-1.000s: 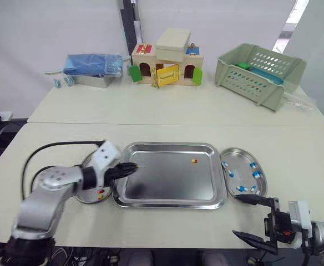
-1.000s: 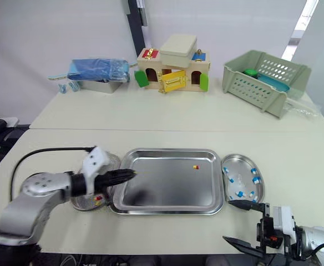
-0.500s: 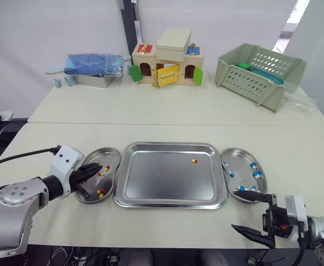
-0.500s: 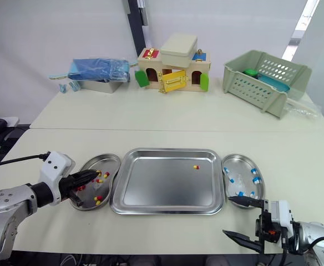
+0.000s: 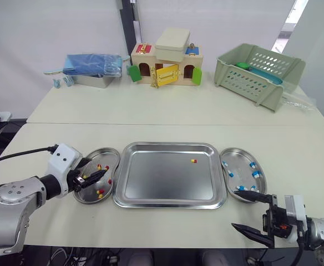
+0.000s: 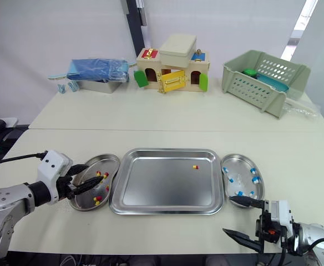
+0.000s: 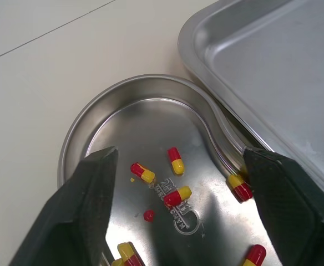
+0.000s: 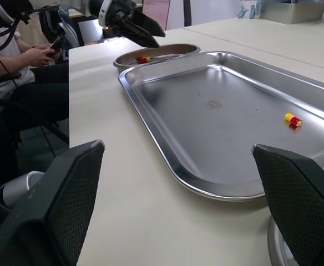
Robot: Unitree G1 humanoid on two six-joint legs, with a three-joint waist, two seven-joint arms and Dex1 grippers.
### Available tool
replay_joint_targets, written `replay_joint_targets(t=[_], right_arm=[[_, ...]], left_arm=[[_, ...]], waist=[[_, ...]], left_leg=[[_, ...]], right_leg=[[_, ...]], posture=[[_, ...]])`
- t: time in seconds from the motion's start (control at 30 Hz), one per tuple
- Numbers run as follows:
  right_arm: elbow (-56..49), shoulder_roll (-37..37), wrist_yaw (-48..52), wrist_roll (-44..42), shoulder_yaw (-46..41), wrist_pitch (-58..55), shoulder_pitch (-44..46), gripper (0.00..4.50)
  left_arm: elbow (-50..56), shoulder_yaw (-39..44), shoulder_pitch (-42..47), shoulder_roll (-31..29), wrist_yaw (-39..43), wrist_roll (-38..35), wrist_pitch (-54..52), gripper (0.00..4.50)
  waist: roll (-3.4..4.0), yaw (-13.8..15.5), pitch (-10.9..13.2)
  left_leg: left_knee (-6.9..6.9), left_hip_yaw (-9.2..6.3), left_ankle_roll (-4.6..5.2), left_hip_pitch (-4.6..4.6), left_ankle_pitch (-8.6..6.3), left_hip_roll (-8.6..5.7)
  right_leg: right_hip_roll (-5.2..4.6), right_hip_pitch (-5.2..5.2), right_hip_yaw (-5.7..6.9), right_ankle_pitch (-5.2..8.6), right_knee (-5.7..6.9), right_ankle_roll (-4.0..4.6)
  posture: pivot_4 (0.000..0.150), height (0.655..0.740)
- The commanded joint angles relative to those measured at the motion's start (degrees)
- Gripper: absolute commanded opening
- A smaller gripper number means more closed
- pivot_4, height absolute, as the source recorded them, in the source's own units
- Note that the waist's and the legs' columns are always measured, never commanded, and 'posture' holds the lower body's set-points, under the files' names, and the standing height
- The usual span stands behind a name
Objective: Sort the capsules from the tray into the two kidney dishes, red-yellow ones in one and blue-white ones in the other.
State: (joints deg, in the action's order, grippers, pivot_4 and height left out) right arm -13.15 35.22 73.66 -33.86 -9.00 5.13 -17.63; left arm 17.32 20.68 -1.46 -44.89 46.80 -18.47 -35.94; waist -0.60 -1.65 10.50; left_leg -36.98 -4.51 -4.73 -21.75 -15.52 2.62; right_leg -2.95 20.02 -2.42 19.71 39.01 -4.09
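Note:
A steel tray (image 5: 167,145) lies mid-table with one red-yellow capsule (image 5: 193,161) in its far right part, also seen in the right wrist view (image 8: 293,119). The left kidney dish (image 5: 104,151) holds several red-yellow capsules (image 7: 177,196). My left gripper (image 5: 92,176) hangs open just above them, nothing between its fingers (image 7: 79,221). The right kidney dish (image 5: 239,149) holds several blue-white capsules (image 5: 256,174). My right gripper (image 5: 235,209) stands open and empty near the table's front edge, in front of that dish.
On the rear table stand a toy wooden house (image 5: 166,64), a green basket (image 5: 259,69) and a metal box under a blue bag (image 5: 92,69). A black cable (image 5: 18,155) trails from my left arm. A seated person (image 8: 18,55) is off the table's front side.
My left gripper drew back from the tray's left edge to above the left dish, then opened. The right gripper has barely moved.

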Motion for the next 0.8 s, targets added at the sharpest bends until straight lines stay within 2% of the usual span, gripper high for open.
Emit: replay_joint_targets(t=[0.03, 0.3, 0.4, 0.63, 0.8], right_arm=[[-2.29, 0.31, -0.33, -1.92, -1.78, -0.27, -0.46, 4.50], [-1.19, 1.38, -0.99, -4.47, -6.80, -1.31, -0.18, 4.50], [1.30, 4.55, -0.18, -5.93, -11.23, -3.02, 1.20, 4.50], [15.89, 13.84, 6.42, -4.07, -16.98, -1.59, 9.91, 4.50], [24.36, 16.05, 8.18, -1.75, -16.29, 0.04, 17.51, 4.50]], left_arm=[[1.27, 1.32, 0.02, -1.08, -0.28, -1.16, 0.05, 4.46], [0.68, 4.33, -2.78, -2.69, 2.63, -3.18, 2.59, 4.46], [0.00, 5.93, -4.30, -3.17, 5.29, -4.10, 5.38, 4.46], [-2.18, 8.17, -5.93, -3.80, 12.01, -7.42, 12.13, 4.46], [-1.66, 8.51, -6.08, -3.37, 13.97, -9.70, 13.77, 4.46]], waist=[[0.00, 0.00, 0.00], [0.00, 0.01, 0.00], [0.00, 0.00, 0.00], [-0.01, -0.08, 0.01], [-0.03, -0.18, 0.02]], left_leg=[[0.00, 0.00, 0.00, 0.00, 0.00, 0.00], [0.00, 0.01, 0.00, 0.00, 0.00, 0.00], [0.01, 0.01, 0.00, 0.00, 0.00, 0.00], [0.00, 0.09, 0.01, 0.02, 0.00, 0.00], [0.01, 0.09, 0.01, 0.02, -0.01, 0.01]], right_leg=[[0.00, 0.00, 0.00, 0.00, 0.00, 0.00], [0.00, 0.00, -0.01, 0.00, 0.00, 0.00], [0.00, 0.00, -0.01, 0.00, 0.00, 0.00], [-0.01, 0.00, -0.05, 0.00, -0.01, 0.00], [0.00, 0.01, -0.04, 0.00, -0.02, 0.00]], posture=[[0.150, 0.7400], [0.150, 0.7400], [0.150, 0.7400], [0.150, 0.7400], [0.150, 0.7400]])
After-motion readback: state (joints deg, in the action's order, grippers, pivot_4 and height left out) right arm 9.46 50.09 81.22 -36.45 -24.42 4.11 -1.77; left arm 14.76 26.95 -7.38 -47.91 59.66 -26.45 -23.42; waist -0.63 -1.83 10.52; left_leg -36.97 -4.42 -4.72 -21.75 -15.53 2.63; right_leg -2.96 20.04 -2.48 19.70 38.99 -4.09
